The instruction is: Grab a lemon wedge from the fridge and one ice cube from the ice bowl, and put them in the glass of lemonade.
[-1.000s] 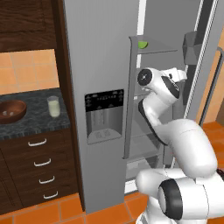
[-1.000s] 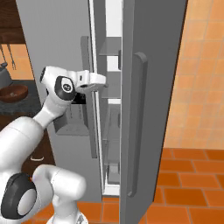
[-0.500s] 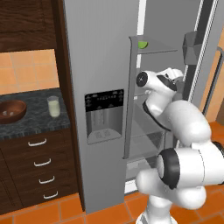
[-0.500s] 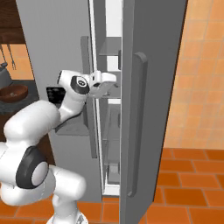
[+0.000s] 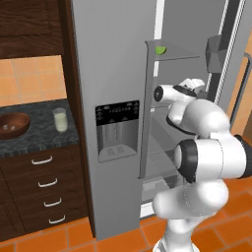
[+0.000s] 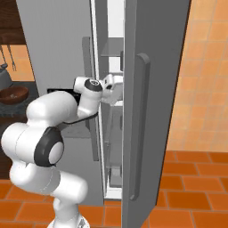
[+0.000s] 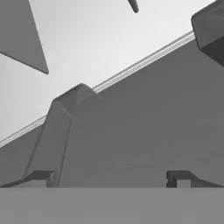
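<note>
1. The gripper (image 7: 107, 177) is reaching into the open fridge (image 5: 113, 74) with its tips wide apart, holding nothing.
2. The lemon wedge (image 5: 160, 49) is sitting on a shelf at 11 o'clock from the hand.
3. The arm is working close to the shelf, so it could be bumping it.

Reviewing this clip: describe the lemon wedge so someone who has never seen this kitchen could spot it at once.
Start at the tall grey fridge, whose right door stands open. Inside, look at the upper shelf, above the robot's hand: the lemon wedge sits at its left front end, close to the edge of the shut door. It is the one small yellow-green speck among all the grey shelves and walls.
</note>
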Motion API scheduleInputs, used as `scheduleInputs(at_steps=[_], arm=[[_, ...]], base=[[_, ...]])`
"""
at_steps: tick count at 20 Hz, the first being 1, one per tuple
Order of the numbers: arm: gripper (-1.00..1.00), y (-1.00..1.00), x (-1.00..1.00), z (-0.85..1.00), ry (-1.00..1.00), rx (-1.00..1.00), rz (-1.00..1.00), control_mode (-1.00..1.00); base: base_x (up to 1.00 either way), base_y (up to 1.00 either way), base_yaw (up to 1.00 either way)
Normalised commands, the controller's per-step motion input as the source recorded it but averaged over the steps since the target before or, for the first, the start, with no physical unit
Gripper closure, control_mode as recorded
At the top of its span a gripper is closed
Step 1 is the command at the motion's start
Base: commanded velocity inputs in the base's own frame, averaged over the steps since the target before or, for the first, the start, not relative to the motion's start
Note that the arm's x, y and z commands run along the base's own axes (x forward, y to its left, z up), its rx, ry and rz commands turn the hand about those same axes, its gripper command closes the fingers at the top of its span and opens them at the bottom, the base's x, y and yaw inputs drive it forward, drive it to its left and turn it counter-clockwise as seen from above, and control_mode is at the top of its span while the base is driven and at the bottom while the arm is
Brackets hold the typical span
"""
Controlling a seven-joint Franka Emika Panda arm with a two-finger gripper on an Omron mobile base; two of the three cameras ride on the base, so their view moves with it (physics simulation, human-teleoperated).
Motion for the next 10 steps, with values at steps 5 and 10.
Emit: scheduleInputs(at_steps=[5, 10], arm=[[-1.00, -0.81, -0.11, 0.00, 0.14, -0.09, -0.17, -1.00], [-1.00, -0.99, -0.37, 0.00, 0.05, -0.02, -0.18, -1.00]], base=[[0.00, 0.00, 0.00], [0.00, 0.00, 0.00]])
